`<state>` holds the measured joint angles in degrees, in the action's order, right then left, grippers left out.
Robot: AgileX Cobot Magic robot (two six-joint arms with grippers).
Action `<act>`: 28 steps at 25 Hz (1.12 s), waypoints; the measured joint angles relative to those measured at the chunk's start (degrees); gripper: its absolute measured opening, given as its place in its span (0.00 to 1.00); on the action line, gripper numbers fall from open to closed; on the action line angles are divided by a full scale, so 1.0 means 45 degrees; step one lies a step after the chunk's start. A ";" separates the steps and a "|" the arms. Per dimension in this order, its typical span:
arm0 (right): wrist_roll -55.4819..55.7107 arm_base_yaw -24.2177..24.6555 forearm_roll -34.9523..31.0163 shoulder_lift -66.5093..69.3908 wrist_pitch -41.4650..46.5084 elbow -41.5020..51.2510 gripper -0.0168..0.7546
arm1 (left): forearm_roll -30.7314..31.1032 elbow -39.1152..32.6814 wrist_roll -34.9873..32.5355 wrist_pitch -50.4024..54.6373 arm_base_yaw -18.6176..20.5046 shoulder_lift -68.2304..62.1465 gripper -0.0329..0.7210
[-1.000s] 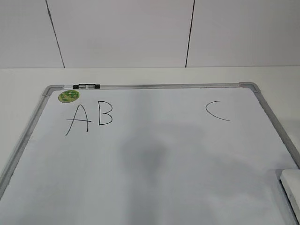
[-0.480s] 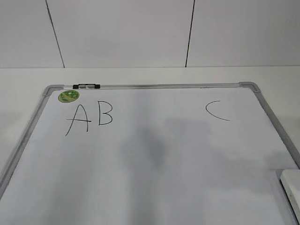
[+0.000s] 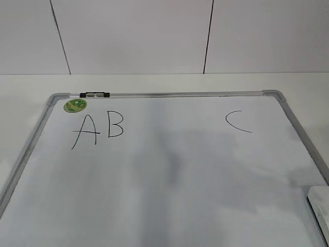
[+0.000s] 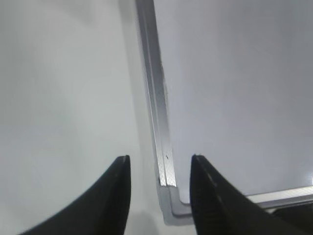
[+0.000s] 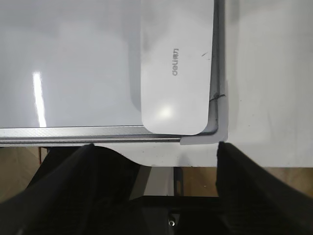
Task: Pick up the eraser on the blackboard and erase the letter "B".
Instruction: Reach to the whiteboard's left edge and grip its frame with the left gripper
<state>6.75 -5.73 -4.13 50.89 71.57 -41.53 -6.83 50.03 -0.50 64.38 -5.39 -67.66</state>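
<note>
Neither hand shows in the exterior view. The left hand (image 4: 159, 196), fingers narrowly parted and holding nothing, hangs over the blackboard (image 4: 164, 147) frame's corner. The letter "B" (image 3: 115, 125) sits far from both. The right hand (image 5: 156, 188), spread wide and empty, has the eraser (image 5: 177, 63) just ahead, cut off above, on the board's corner upon the white surface (image 5: 269, 83).

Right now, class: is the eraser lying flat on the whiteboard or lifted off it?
Lying flat. The eraser rests lettering-up in the whiteboard's corner, and the open right gripper hangs above, not touching it.
</note>
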 joint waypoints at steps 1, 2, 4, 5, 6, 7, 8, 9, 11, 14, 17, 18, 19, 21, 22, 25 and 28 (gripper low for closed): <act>0.0000 0.0000 -0.0020 0.0056 0.0000 0.0000 0.78 | 0.0128 0.0286 0.0000 -0.0090 0.0000 -0.0500 0.45; 0.0000 0.0000 -0.0020 0.0129 0.0000 0.0000 0.78 | 0.0189 0.0534 0.0000 -0.0163 0.0000 -0.0897 0.45; 0.0000 0.0000 -0.0020 0.0183 0.0000 0.0000 0.78 | 0.0389 0.1126 0.0000 -0.0585 0.0000 -0.1792 0.45; 0.0000 0.0000 -0.0020 0.0229 0.0000 0.0000 0.78 | 0.0406 0.1416 0.0000 -0.0804 0.0000 -0.2214 0.45; 0.0000 0.0000 -0.0020 0.0225 0.0000 0.0000 0.78 | 0.0435 0.1659 0.0000 -0.0981 0.0000 -0.2563 0.45; 0.0000 0.0000 -0.0020 0.0225 0.0000 0.0000 0.78 | 0.0435 0.1944 0.0000 -0.1169 0.0000 -0.2976 0.45; 0.0000 0.0000 -0.0020 0.0225 0.0000 0.0000 0.78 | 0.0461 0.2220 0.0000 -0.1328 0.0000 -0.3396 0.45; 0.0000 0.0000 -0.0020 0.0225 0.0000 0.0000 0.78 | 0.0461 0.2440 0.0000 -0.1445 0.0000 -0.3743 0.45; 0.0000 0.0000 -0.0020 0.0225 0.0000 0.0000 0.78 | 0.0461 0.2933 0.0000 -0.1695 0.0000 -0.4588 0.45; 0.0000 0.0000 -0.0020 0.0225 0.0000 0.0000 0.78 | 0.0461 0.3405 0.0000 -0.2027 0.0000 -0.5770 0.45; 0.0000 0.0000 -0.0020 0.0225 0.0000 -0.0006 0.78 | 0.0461 0.3753 0.0000 -0.2132 0.0000 -0.6899 0.45; 0.0000 0.0000 -0.0020 0.0225 0.0000 -0.0006 0.78 | 0.0461 0.3819 0.0000 -0.2194 0.0000 -0.7162 0.45; 0.0000 0.0000 -0.0020 0.0225 0.0000 -0.0006 0.78 | 0.0461 0.3938 0.0000 -0.2255 0.0000 -0.7438 0.45; 0.0000 0.0000 -0.0020 0.0225 -0.0008 -0.0006 0.78 | 0.0461 0.4059 0.0000 -0.2487 0.0000 -0.7885 0.45; 0.0000 0.0000 -0.0020 0.0225 -0.0008 -0.0006 0.78 | 0.0461 0.4112 0.0000 -0.2610 0.0000 -0.8033 0.45; 0.0000 0.0000 -0.0020 0.0225 -0.0008 -0.0006 0.78 | 0.0461 0.4145 0.0000 -0.2982 0.0000 -0.8401 0.45; 0.0000 0.0000 -0.0020 0.0225 -0.0008 -0.0006 0.78 | 0.0461 0.4164 0.0000 -0.3154 0.0000 -0.8696 0.44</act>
<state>6.75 -5.73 -4.22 51.90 71.53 -41.56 -4.75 68.77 -0.50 50.19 -5.39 -106.79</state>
